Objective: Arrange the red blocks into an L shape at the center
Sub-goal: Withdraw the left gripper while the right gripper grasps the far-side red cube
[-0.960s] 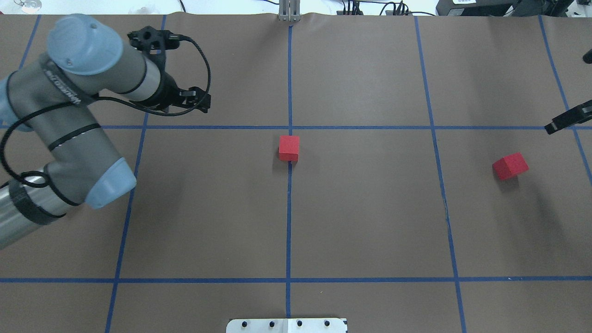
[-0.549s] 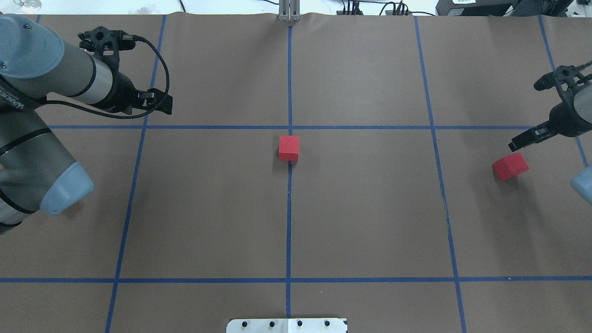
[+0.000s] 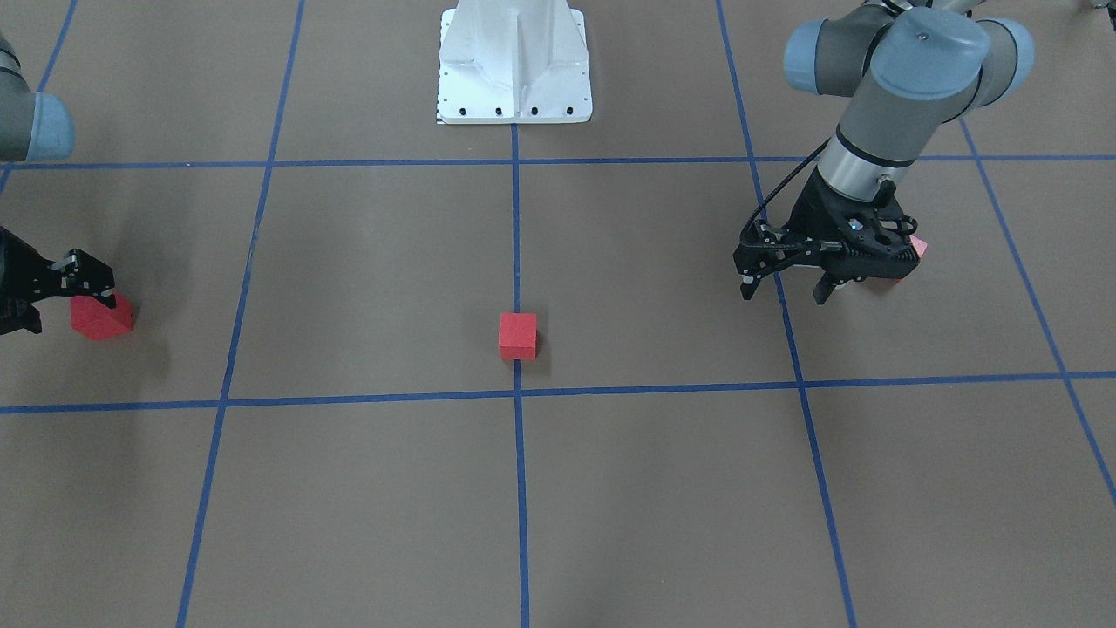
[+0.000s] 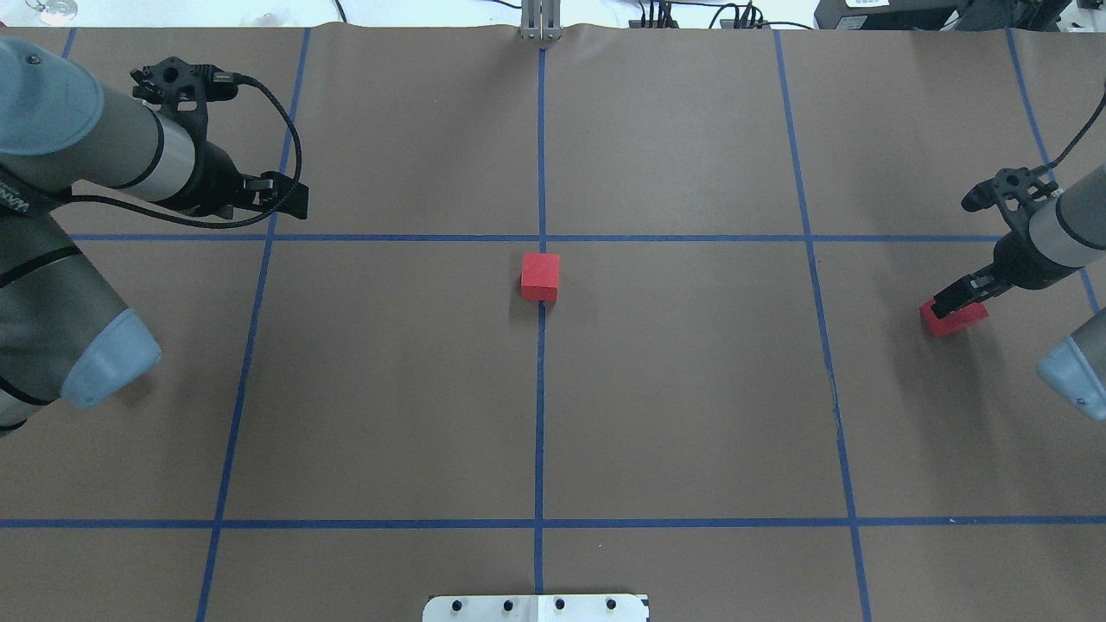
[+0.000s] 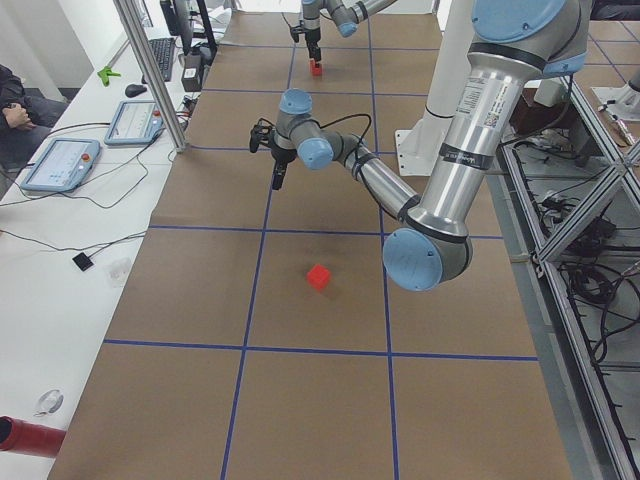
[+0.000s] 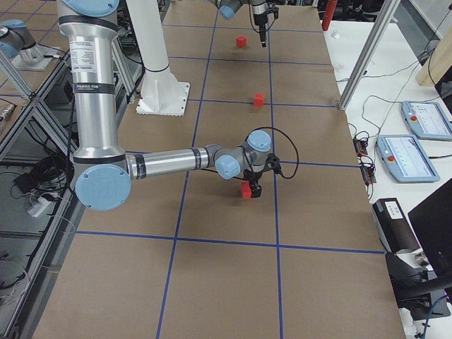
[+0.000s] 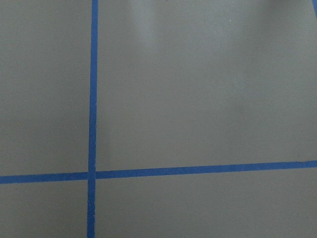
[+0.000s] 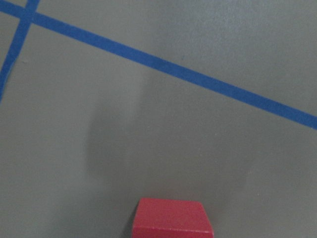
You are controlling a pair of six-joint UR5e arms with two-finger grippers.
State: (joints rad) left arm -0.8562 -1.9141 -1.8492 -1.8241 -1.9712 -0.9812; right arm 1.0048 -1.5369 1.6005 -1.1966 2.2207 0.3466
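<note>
Changes since half a second earlier: the right gripper [image 4: 950, 300] had come forward and down from behind the outlying small matte red cube [image 4: 957, 321] to hang directly over it. The left gripper [image 3: 785, 290] had drawn slightly back toward its own table end. The middle red cube had not moved.

Item 1, right gripper: fingers appeared spread, one over the outlying cube's top and the other off to its side. Whether either touched the cube could not be told from these angles. The right wrist view showed mostly that cube's side face at the bottom edge.

Item 2, left gripper: jaws apart, holding nothing, pointing down over a blue tape line.

Item 3, middle red cube [image 4: 540, 276]: on the lengthwise tape line, just on the robot's side of the central crossing of blue tape [image 4: 542, 238], well apart from both grippers.

Item 4, third red cube [image 6: 241, 42]: on the table just beside the left gripper and mostly hidden behind it in the front-facing view.

Item 5, brown grid-marked paper surface [image 4: 691, 389], with the white robot base plate [image 3: 514, 70] at its robot-side edge.
</note>
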